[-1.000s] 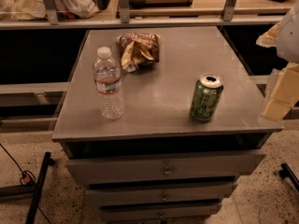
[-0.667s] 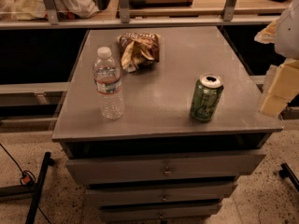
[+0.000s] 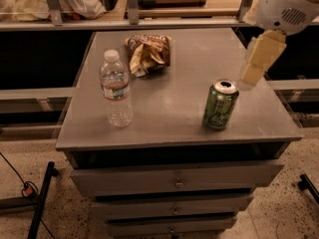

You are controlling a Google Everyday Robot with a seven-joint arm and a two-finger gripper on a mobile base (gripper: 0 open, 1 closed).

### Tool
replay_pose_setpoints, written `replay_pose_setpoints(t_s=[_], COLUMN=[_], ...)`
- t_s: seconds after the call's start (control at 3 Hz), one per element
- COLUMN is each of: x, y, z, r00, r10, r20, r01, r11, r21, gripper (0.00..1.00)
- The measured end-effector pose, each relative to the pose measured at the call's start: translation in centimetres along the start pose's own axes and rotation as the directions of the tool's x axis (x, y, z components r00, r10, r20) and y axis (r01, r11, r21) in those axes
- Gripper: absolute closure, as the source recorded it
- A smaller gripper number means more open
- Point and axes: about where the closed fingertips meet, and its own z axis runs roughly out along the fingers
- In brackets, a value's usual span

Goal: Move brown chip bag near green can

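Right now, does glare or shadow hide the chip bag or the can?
Camera view: dim warm light, soft sheen on the tabletop; brown chip bag and green can both show unhidden. Camera view: the gripper, upper right above the can, is brightly lit.

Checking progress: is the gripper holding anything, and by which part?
Nothing. The gripper hangs above the table's right edge; the bag, can and bottle all rest on the table.

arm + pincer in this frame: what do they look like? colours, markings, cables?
The arm is a rounded white shell with a patch of small vent slots. The pincer, at the upper right of the view, above and right of the can, is pale cream and blocky with flat faces. No cables or lettering show.
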Motion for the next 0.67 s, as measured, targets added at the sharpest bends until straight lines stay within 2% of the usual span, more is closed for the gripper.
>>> replay_pose_setpoints(t_s=[0.33,0.67], x=[-4.3,-7.7], y=[-3.8,-6.2], z=[2.6,5.7], r00=[0.996,0.982], r10=[0.021,0.06], r20=[0.085,0.18], r01=[-0.021,-0.067], r11=[0.9998,0.9972], r21=[0.006,0.033], gripper=[0.0,0.0])
